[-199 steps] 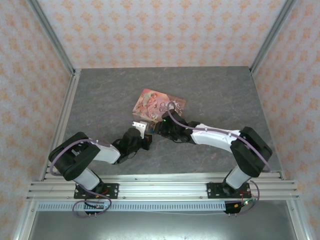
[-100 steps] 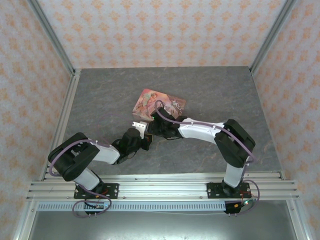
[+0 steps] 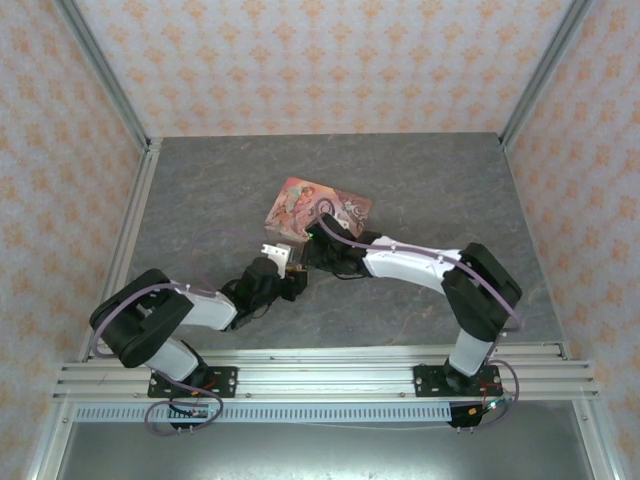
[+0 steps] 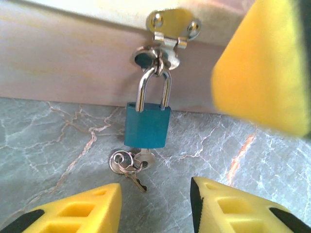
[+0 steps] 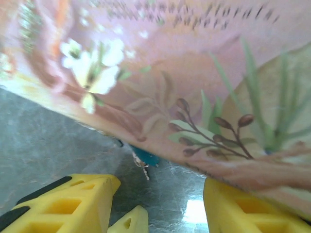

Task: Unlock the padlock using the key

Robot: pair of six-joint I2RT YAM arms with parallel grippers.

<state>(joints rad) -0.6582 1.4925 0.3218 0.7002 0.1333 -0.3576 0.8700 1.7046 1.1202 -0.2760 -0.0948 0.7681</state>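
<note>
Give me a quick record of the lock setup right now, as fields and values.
padlock: blue, hanging by its shackle from the hasp of the pink tin, shackle closed
key: on a small ring on the table, just under the padlock; cannot tell whether one is in the keyhole
left gripper: open, empty, key just ahead of its fingers
right gripper: open, at the tin's front edge

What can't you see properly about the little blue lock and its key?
- Left wrist view: the padlock hides the tip of the key, so whether it sits in the keyhole is unclear.
- Right wrist view: the blurry pink tin covers all but a corner of the padlock.
- Top view: the left gripper and right gripper crowd over the lock, which is too small to find.
</note>
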